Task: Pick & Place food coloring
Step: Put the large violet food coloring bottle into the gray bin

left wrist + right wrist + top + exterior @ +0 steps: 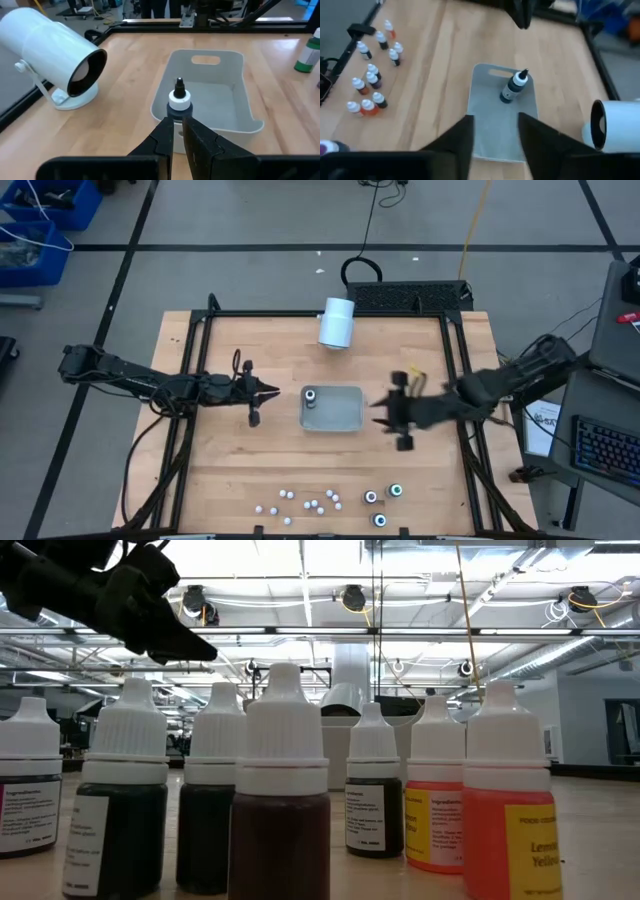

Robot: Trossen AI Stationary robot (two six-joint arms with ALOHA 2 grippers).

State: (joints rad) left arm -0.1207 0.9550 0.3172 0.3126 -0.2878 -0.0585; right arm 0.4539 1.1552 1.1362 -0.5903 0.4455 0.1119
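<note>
A grey tray [340, 415] lies at the table's middle. One dark food coloring bottle [311, 395] with a pale collar stands upright on its base in the tray's far left corner; it also shows in the left wrist view [179, 98] and in the right wrist view [514, 87]. My left gripper [272, 392] is slightly open and empty just left of the tray, its fingertips [170, 131] short of the bottle. My right gripper [384, 416] is open and empty at the tray's right side; its fingers [462, 132] point at the tray. Three dark bottles [382, 502] and several small white ones [305, 500] stand near the front edge.
A large white cylinder [337, 322] lies on its stand at the far edge, behind the tray. A black frame [200, 330] runs round the tabletop. The small bottles [280, 800] fill the low view. Bare wood lies between the tray and the front bottles.
</note>
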